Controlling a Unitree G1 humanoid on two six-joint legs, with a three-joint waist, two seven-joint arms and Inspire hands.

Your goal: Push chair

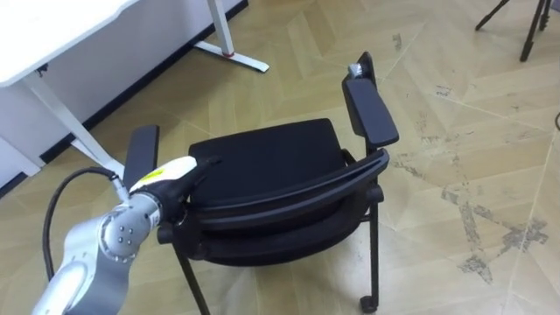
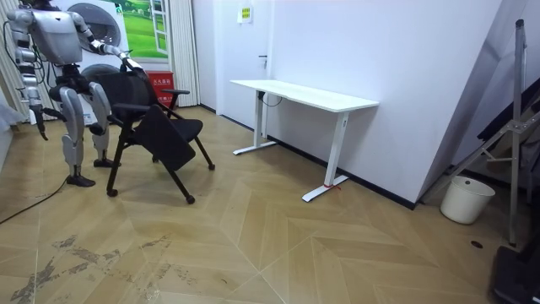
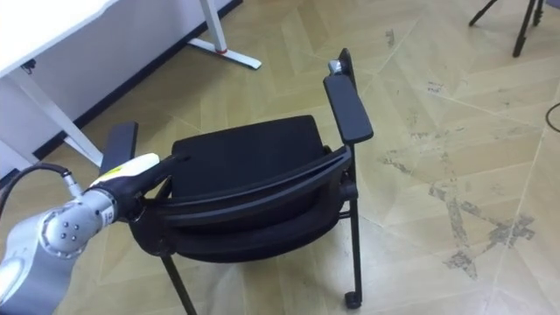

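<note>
**Left eye view.** The black chair (image 1: 262, 153) is standing on the wooden floor (image 1: 455, 131) and is being seen from behind and above. Its seat is pointing toward the white desk (image 1: 52, 35) at the upper left. The left hand (image 1: 171, 179) is resting on the left end of the backrest's top rail (image 1: 297, 185), just beside the left armrest (image 1: 142, 150). Whether it is clasping the rail or only pressing against it cannot be told. The right armrest (image 1: 369, 109) is standing free on the far side. Tripod legs (image 1: 525, 26) are showing at the upper right, well apart from the chair.

**Right eye view.** The same arrangement is appearing here. One caster (image 3: 353, 300) under the rear right leg is touching the floor.

**Room view.** The robot is standing upright at the room view's left, directly behind the chair. Its left arm is reaching to the backrest and its right hand (image 2: 40, 125) is hanging at its side. The desk is standing along the wall, well apart from the chair. A white bucket (image 2: 466, 199) is sitting on the floor farther to the room view's right.
</note>
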